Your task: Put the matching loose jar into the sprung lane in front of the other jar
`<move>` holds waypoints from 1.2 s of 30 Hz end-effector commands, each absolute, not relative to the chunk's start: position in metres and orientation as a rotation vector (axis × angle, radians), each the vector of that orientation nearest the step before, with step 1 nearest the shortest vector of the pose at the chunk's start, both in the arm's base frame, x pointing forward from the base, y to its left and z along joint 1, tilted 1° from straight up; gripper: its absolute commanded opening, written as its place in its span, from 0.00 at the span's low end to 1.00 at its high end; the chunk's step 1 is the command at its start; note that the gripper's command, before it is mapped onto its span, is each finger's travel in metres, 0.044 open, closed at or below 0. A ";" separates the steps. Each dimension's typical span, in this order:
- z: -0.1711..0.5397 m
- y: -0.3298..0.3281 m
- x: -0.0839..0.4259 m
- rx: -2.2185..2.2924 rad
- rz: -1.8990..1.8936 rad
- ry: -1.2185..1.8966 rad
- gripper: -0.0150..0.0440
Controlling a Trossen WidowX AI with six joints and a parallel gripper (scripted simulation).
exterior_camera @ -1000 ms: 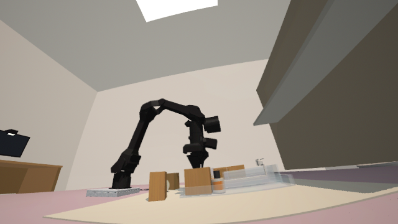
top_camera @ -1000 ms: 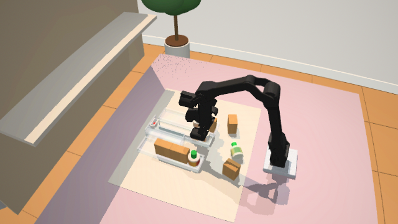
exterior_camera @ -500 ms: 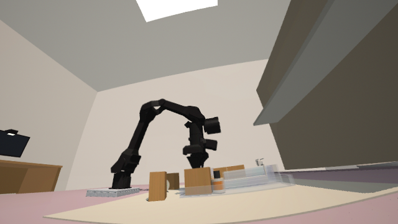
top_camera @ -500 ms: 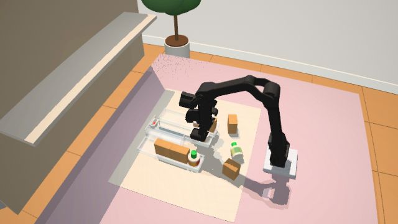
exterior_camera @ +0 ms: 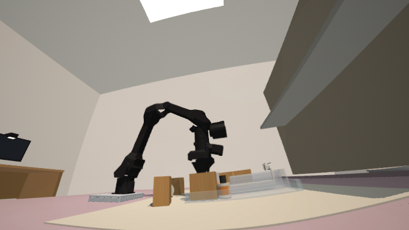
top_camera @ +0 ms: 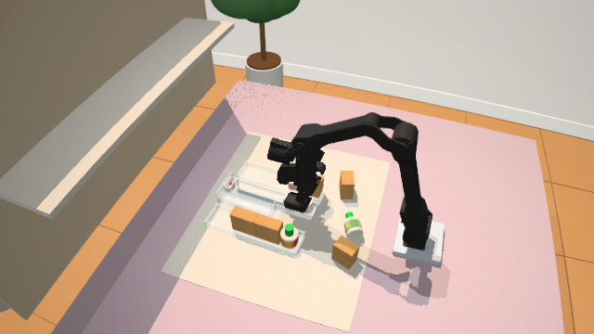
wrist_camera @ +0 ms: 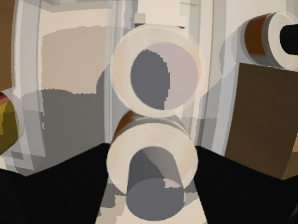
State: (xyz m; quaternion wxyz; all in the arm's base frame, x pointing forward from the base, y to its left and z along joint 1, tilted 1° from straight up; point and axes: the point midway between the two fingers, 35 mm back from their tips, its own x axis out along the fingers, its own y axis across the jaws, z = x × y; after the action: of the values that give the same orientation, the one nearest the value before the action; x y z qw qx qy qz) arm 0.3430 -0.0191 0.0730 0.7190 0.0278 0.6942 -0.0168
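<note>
gripper on 1 jar, 1 jar ahead.

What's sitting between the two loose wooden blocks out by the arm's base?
A green-capped jar with a pale green label; the top view shows it between them.

wooden block crowding one side, clear tray wall on the other, jar blocking ahead
</note>
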 end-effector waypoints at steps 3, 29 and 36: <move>0.071 -0.020 0.346 0.062 -0.042 1.521 0.25; 0.066 -0.019 0.344 0.062 -0.042 1.522 0.25; 0.066 -0.019 0.343 0.062 -0.042 1.522 0.25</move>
State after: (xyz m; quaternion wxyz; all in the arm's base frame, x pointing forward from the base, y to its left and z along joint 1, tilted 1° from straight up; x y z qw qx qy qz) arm 0.3404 -0.0189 0.0651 0.7185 0.0277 0.6948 -0.0167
